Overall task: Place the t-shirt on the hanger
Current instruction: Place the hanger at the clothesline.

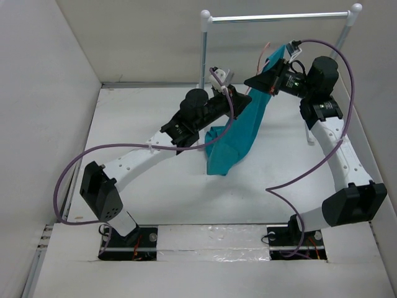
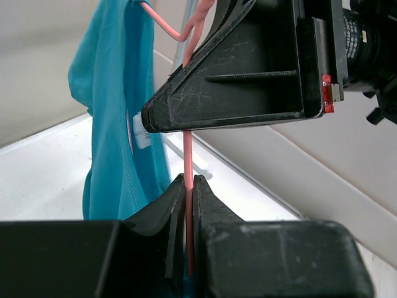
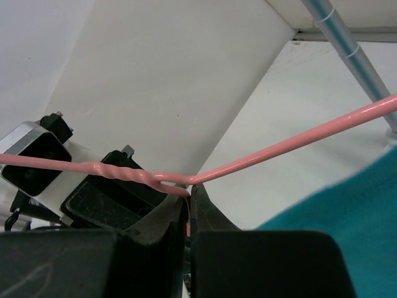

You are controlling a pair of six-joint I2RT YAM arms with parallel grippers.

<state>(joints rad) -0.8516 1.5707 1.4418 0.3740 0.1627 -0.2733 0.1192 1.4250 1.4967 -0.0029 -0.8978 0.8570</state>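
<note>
The teal t-shirt (image 1: 239, 133) hangs in a long drape from the pink wire hanger (image 1: 265, 53), and its lower end reaches the table. My left gripper (image 1: 234, 94) is shut on a straight run of the hanger wire (image 2: 188, 155), with the t-shirt (image 2: 115, 124) just to its left. My right gripper (image 1: 249, 82) is shut on the hanger (image 3: 298, 144) beside the twisted neck, with the t-shirt (image 3: 353, 217) at lower right. The two grippers are close together above the table. Most of the hanger's triangle is hidden inside the fabric.
A rack with white posts and a silver bar (image 1: 279, 17) stands at the back of the table, and its silver upright (image 3: 347, 43) shows in the right wrist view. White walls enclose the table (image 1: 142, 186) on the left, right and back.
</note>
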